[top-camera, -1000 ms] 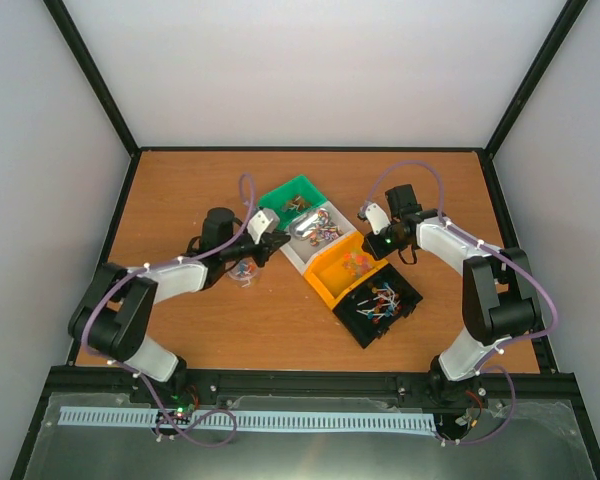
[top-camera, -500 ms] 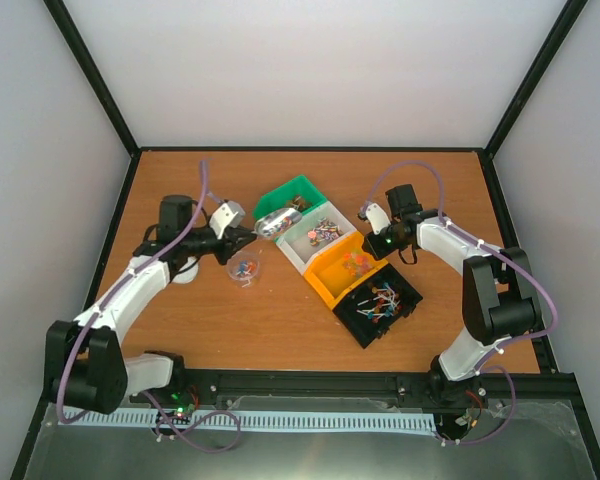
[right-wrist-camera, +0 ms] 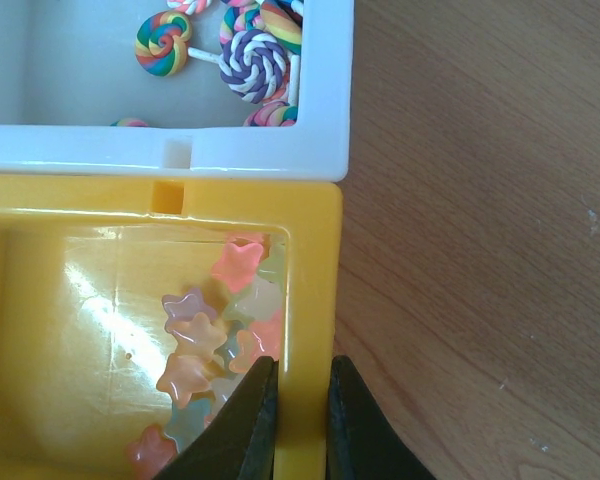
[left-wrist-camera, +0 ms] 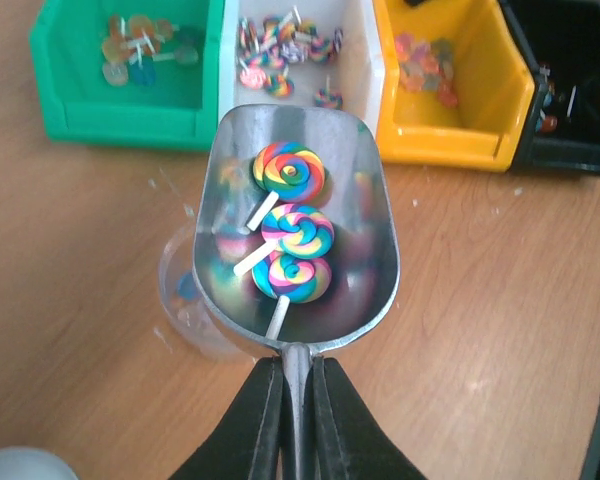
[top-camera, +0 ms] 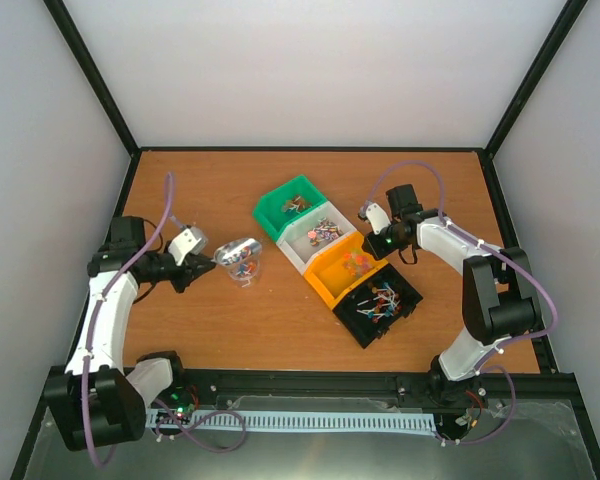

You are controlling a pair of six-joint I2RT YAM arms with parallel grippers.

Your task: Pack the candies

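My left gripper [left-wrist-camera: 296, 365] is shut on the handle of a metal scoop [left-wrist-camera: 370, 250]. The scoop holds three rainbow swirl lollipop candies [left-wrist-camera: 296, 230] and hovers over a small clear round jar [left-wrist-camera: 185, 310] with a few candies in it. In the top view the scoop [top-camera: 238, 250] is just above the jar [top-camera: 246, 274], left of the bins. My right gripper [right-wrist-camera: 302, 375] is shut on the side wall of the orange bin [right-wrist-camera: 315, 280], which holds star-shaped candies [right-wrist-camera: 205, 340]. It shows at the bin's far corner in the top view [top-camera: 374, 240].
Four bins stand in a diagonal row: green [top-camera: 270, 215], white [top-camera: 292, 252], orange [top-camera: 320, 287] and black [top-camera: 360, 330], each with candies. The white bin [right-wrist-camera: 260, 150] holds more swirl lollipops [right-wrist-camera: 255, 65]. Black frame rails edge the table.
My left arm has swung left and back from over the white bin, carrying the scoop with lollipops to above the jar. The right arm has not moved.
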